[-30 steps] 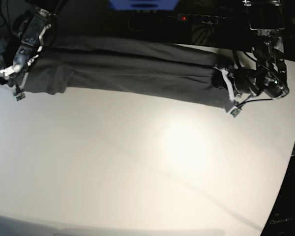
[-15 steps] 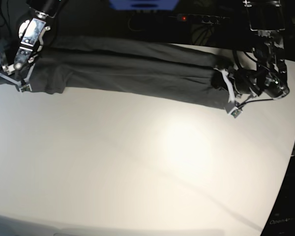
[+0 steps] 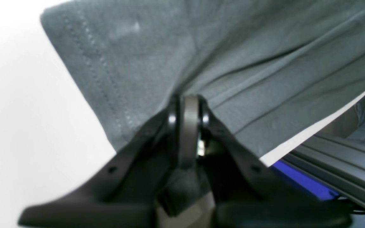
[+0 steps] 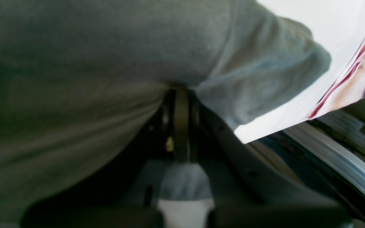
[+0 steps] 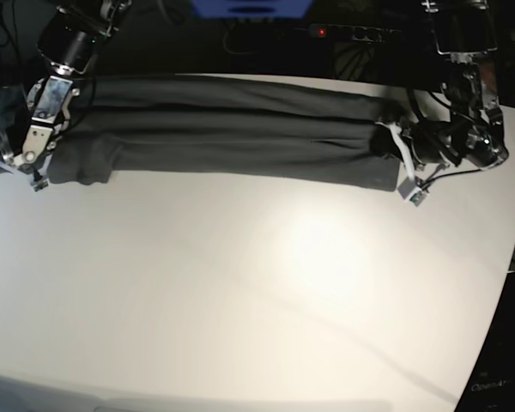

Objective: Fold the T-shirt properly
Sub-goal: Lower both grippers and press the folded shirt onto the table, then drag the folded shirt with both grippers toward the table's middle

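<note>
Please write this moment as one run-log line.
T-shirt: long band on table | left gripper: shut on hem end | right gripper: shut on other end

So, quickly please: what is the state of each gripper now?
Left gripper: closed on the T-shirt.
Right gripper: closed on the T-shirt.

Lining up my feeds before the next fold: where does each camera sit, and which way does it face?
Base: high up, looking down at the white table, the T-shirt stretched between both arms.
Left wrist: behind the left gripper, facing its shut jaws pinching the hem.
Right wrist: behind the right gripper, jaws shut on cloth.
Shared: all three show the T-shirt.
</note>
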Controlling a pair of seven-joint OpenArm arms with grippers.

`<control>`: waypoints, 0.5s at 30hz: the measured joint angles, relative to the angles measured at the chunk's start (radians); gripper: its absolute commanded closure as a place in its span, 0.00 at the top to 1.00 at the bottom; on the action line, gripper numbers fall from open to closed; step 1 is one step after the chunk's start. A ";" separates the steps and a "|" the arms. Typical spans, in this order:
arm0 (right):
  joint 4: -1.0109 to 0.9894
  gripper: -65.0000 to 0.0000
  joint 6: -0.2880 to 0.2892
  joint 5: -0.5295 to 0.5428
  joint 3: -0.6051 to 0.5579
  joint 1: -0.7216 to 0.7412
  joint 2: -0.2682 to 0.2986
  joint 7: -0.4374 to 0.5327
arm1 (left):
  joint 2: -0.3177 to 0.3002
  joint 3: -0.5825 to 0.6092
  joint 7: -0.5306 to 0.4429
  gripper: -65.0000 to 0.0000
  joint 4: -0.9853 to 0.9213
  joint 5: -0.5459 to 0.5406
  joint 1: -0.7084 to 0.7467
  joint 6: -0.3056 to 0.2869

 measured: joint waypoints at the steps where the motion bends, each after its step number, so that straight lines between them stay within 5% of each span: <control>1: -0.007 0.00 0.000 -0.005 -0.007 0.010 0.001 0.000 | 0.000 -0.002 -0.011 0.04 -0.021 -0.008 -0.011 -0.005; 15: -0.034 0.00 0.016 0.060 -0.157 0.128 -0.014 -0.012 | 0.017 -0.008 -0.117 0.04 -0.203 -0.009 -0.131 -0.009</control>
